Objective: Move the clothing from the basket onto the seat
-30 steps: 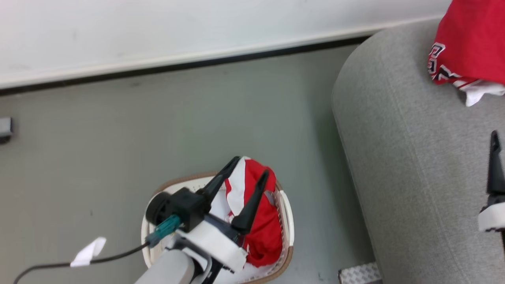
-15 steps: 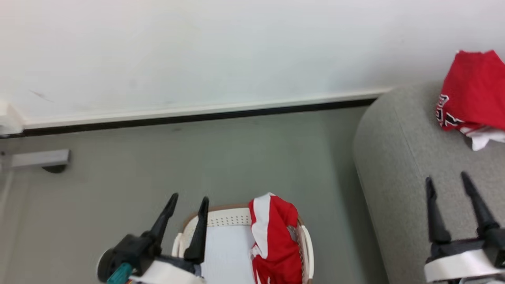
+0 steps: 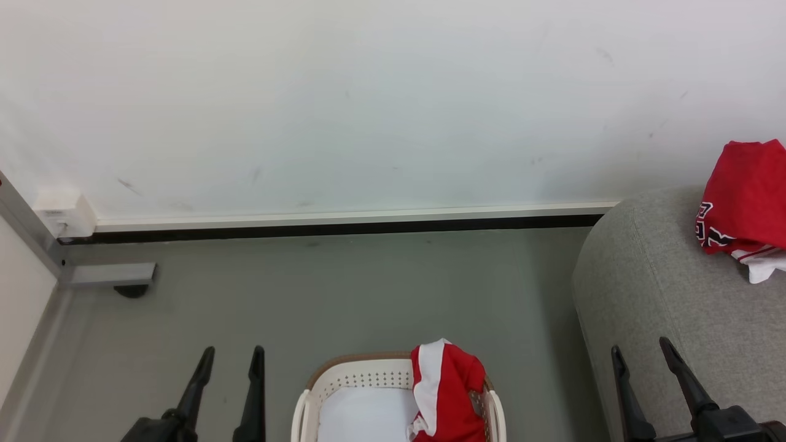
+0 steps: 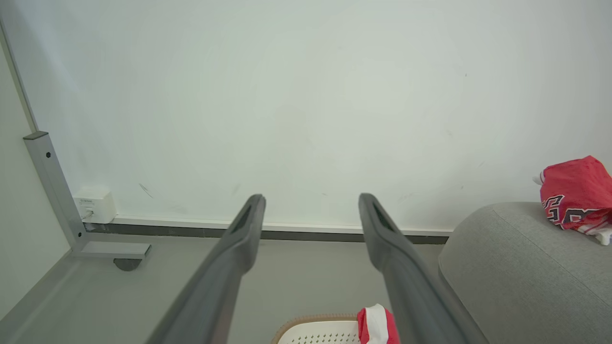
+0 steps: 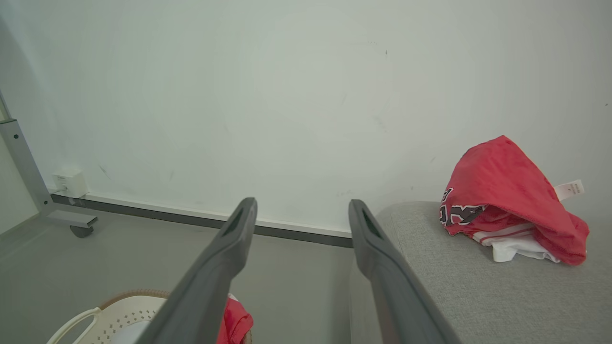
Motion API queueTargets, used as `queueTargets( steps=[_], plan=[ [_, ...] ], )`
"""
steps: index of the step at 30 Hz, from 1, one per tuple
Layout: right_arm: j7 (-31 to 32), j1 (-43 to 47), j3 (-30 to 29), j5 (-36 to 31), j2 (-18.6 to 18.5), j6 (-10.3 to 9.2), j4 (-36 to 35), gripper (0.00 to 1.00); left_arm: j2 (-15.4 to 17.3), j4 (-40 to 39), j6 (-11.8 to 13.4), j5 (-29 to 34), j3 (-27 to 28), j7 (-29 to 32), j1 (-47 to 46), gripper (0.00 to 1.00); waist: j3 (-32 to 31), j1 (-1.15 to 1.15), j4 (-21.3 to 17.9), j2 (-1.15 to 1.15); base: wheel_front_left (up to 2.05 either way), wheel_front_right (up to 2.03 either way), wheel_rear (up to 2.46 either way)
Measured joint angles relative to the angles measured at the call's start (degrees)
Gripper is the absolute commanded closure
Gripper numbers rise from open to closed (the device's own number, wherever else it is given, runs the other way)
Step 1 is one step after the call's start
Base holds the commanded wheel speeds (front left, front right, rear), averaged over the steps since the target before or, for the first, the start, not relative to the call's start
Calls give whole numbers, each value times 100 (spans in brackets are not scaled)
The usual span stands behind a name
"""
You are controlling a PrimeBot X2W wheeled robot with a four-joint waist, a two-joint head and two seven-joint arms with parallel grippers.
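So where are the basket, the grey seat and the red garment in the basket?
Basket (image 3: 362,374): head view, on its holed back wall.
Seat (image 3: 663,307): head view, on its bare grey cushion.
Red garment (image 3: 454,393): head view, on red fabric by the rim.

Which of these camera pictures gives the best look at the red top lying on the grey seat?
The right wrist view: the red garment lies whole on the seat, with its lettering, white trim and label visible. The head view cuts it off at the right edge; the left wrist view shows it small.
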Motion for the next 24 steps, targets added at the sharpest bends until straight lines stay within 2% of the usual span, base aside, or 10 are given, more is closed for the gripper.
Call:
queueTargets(
  steps=[14, 24],
  plan=[
    [0, 51, 93, 218, 21, 0, 133, 0, -160, 153, -277, 265, 426, 0, 135, 0, -59, 1, -56, 0, 0, 0, 0],
    [-1, 24, 96, 255, 21, 0, 135, 0, -172, 182, -315, 267, 419, 0, 124, 0, -37, 1, -73, 0, 0, 0, 0]
  ],
)
